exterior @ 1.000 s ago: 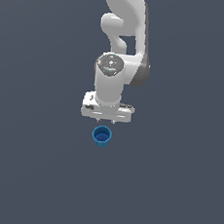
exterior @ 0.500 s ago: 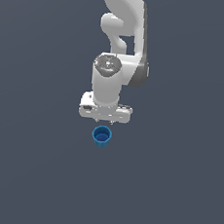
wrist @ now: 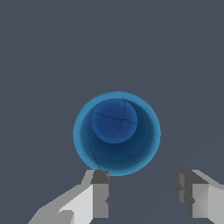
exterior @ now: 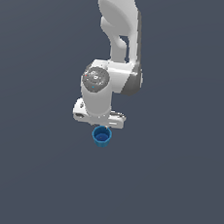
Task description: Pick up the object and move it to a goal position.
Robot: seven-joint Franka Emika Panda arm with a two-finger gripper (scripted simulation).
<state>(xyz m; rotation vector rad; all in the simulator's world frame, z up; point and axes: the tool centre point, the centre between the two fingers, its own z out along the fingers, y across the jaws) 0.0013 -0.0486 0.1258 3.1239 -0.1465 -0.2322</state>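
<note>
The small bright blue cup [exterior: 101, 136] stands upright with its hollow mouth up on the dark grey floor. In the wrist view the cup [wrist: 116, 133] fills the middle and I look straight down into it. My white gripper [exterior: 99, 121] hangs just above it, nearly touching its rim in the exterior view. In the wrist view the gripper [wrist: 144, 194] is open and empty. One fingertip [wrist: 100, 192] sits at the cup's rim and the other [wrist: 188, 192] is off to the side, so the cup is not between them.
The white arm [exterior: 116, 46] rises straight up from the gripper to the top of the exterior view. A flat dark grey floor [exterior: 174, 189] lies all around the cup.
The gripper has come down closer to the blue cup and shifted slightly to the exterior view's left. The cup has not moved.
</note>
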